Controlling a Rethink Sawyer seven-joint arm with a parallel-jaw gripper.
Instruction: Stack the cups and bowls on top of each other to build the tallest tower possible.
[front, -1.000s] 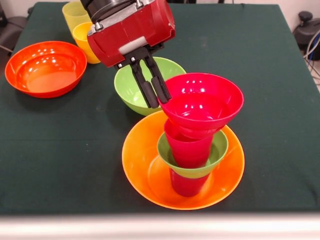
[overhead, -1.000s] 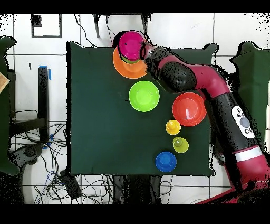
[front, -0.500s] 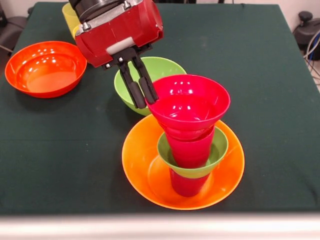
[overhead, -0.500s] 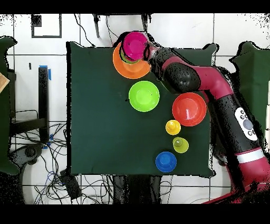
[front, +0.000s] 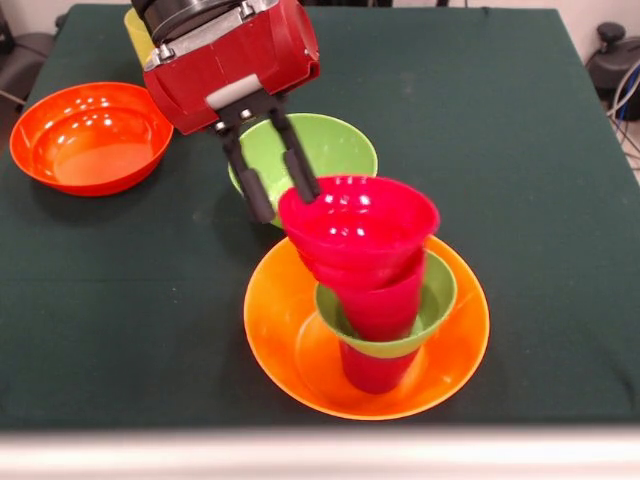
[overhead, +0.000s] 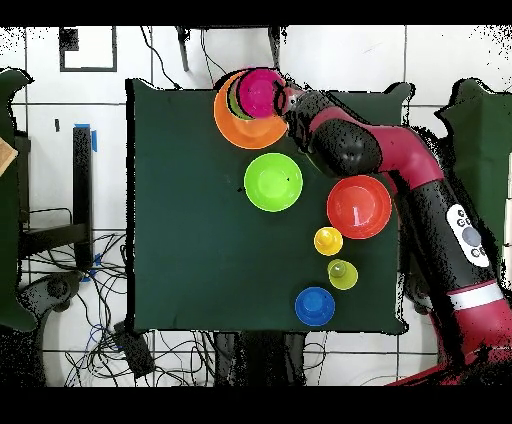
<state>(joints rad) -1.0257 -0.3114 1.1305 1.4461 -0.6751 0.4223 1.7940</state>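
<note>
The tower stands near the front edge: a large yellow-orange bowl (front: 285, 330) holds a cup (front: 375, 370) that looks red here, then a small green bowl (front: 436, 290), then a red-pink cup (front: 388, 305). A small red-pink bowl (front: 360, 228) sits tilted on top of that cup, leaning to the left. My gripper (front: 285, 205) is open and straddles the bowl's left rim, one finger inside and one outside. From above, the tower (overhead: 258, 92) is at the table's top edge, with the gripper (overhead: 283, 100) beside it.
A large green bowl (front: 330, 145) stands just behind the tower. A wide orange-red bowl (front: 90, 135) and a pale yellow cup (front: 138, 30) are at the back left. The overhead view shows a yellow-orange cup (overhead: 328, 241) and a small blue bowl (overhead: 315, 306).
The gripper carried the red-pink bowl leftward over the red-pink cup. Its fingers have spread apart, and the bowl now sits lower and tilted on the cup.
</note>
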